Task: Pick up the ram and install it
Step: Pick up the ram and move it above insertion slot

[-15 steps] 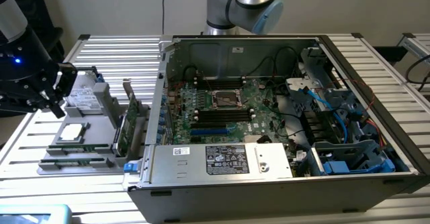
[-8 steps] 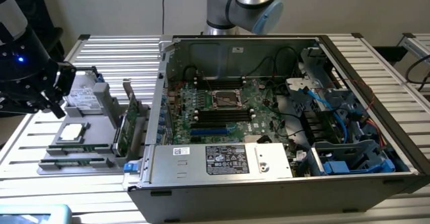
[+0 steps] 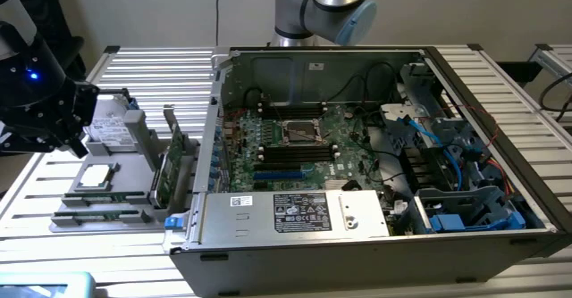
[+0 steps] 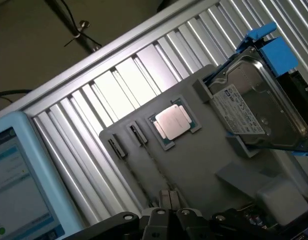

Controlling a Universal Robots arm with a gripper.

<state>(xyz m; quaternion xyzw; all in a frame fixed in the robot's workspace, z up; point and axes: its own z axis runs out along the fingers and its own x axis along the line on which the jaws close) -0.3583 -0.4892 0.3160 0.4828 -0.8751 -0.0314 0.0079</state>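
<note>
Two ram sticks (image 3: 103, 197), thin green boards, stand on edge in the front slots of a grey parts tray (image 3: 134, 152) at the exterior view's left, outside the computer case. My black gripper (image 3: 72, 142) hovers over the tray's far left part, beside the hard drive (image 3: 112, 128) and apart from the ram. In the wrist view my fingertips (image 4: 164, 198) stand pressed together with nothing between them, above the grey tray (image 4: 194, 165). The open case holds the motherboard (image 3: 295, 144) with black memory slots (image 3: 295, 153) below the processor socket.
On the tray are a silver processor chip (image 4: 173, 121), a hard drive in a blue frame (image 4: 259, 112) and an upright green expansion card (image 3: 170, 171). The case wall (image 3: 214, 110) stands between tray and motherboard. A light-blue tablet (image 4: 13, 185) lies on the slatted table.
</note>
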